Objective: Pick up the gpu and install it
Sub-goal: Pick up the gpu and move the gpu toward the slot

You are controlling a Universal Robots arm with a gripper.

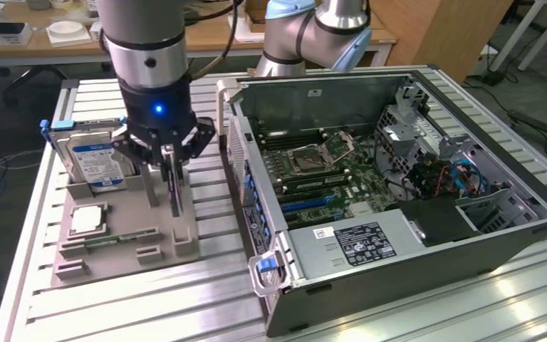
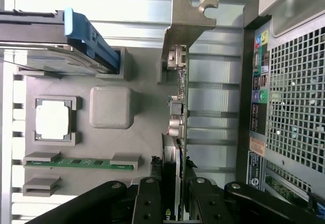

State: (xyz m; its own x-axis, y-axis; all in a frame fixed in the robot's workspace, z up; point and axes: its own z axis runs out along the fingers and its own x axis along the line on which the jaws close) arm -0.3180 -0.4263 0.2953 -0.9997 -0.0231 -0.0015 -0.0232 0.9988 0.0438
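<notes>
The gpu point(image 1: 173, 189) stands on edge as a thin dark card over the grey holder tray point(image 1: 126, 246), on the exterior view's left. My gripper point(image 1: 167, 160) comes down on it from above, shut on its top edge. In the wrist view the gpu point(image 2: 181, 107) appears edge-on, its silvery bracket point(image 2: 185, 18) at the far end. Black fingers point(image 2: 149, 203) press on both sides of the card where the gripper point(image 2: 175, 203) grips it. Whether the card's lower edge still sits in the tray point(image 2: 142, 132) I cannot tell.
The tray also holds a silver hard drive with a blue label point(image 1: 93, 160), a processor chip point(image 1: 86, 219) and a green memory stick point(image 1: 122, 236). An open computer case point(image 1: 397, 178) with its motherboard point(image 1: 340, 171) exposed lies on the exterior view's right, close beside the tray.
</notes>
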